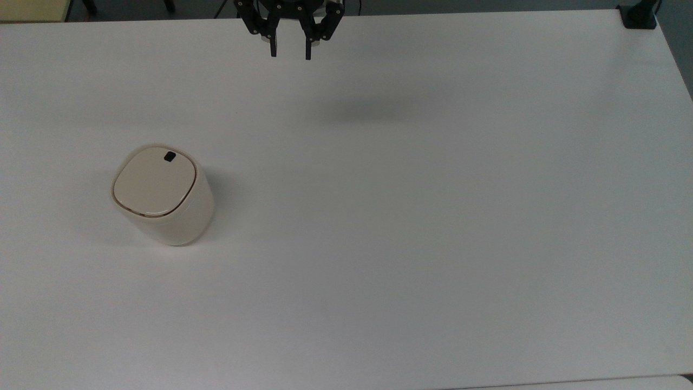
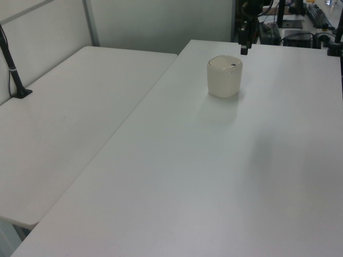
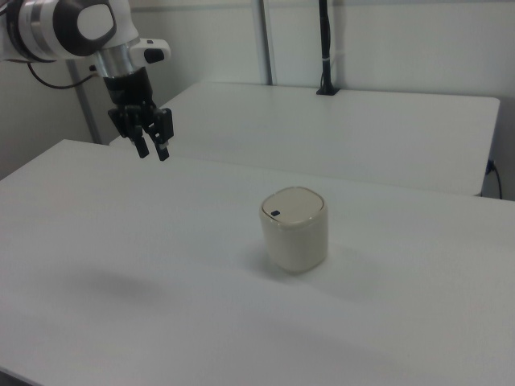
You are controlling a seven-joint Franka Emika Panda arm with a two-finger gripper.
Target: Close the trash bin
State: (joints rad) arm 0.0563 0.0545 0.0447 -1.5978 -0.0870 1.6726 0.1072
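**Trash bin shut, gripper raised and clear**

The trash bin (image 1: 162, 195) was recorded standing upright on the white tabletop (image 1: 433, 216), toward the top view's left. Its flat lid (image 1: 154, 181) was seen lying flush in the rim, with the small black latch (image 1: 169, 156) at the lid edge nearest the top view's upper side. In the right view the bin (image 3: 294, 229) was noted near the middle of the tabletop, lid down.

The gripper (image 1: 290, 54) was observed at the top view's upper edge, well apart from the bin and held above the tabletop. The two fingers (image 1: 273, 50) were seen spread with a clear gap between them, nothing held. In the right view the gripper (image 3: 153, 152) was found hanging at the right view's left, fingers pointing down. In the left view the gripper (image 2: 244, 50) was seen behind the bin (image 2: 224, 76).

A second white table (image 3: 338, 121) was noted alongside, carrying a black post (image 3: 325, 48).
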